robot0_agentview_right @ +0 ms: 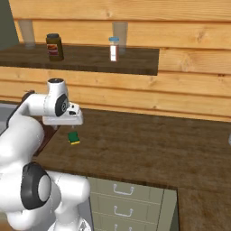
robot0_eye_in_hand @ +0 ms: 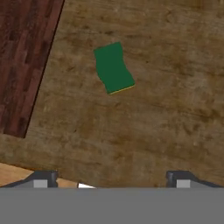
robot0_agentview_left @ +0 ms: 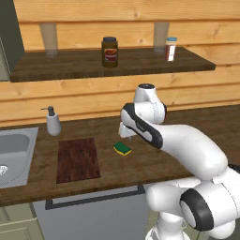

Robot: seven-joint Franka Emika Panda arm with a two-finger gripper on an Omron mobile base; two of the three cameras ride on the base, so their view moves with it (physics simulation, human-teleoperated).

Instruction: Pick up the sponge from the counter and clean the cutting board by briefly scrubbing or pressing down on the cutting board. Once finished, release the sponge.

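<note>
Partly hidden behind the arm's wrist in the base views, the gripper [robot0_eye_in_hand: 111, 177] shows best in the hand view, where its two dark fingertips [robot0_eye_in_hand: 41, 178] stand wide apart, holding nothing. Labels on the brown jar [robot0_agentview_left: 109, 51] and the white bottle [robot0_agentview_left: 170, 49] on the shelf [robot0_agentview_left: 70, 63] are too blurred to read. Green side up, the sponge [robot0_eye_in_hand: 113, 68] lies on the counter [robot0_eye_in_hand: 166, 113], ahead of the open jaws and apart from them, just beside the cutting board [robot0_eye_in_hand: 24, 57], whose far edges are cut off.

Matt wood-grain counter [robot0_eye_in_hand: 166, 109] and cutting board [robot0_eye_in_hand: 22, 61] (darker, reddish).
</note>
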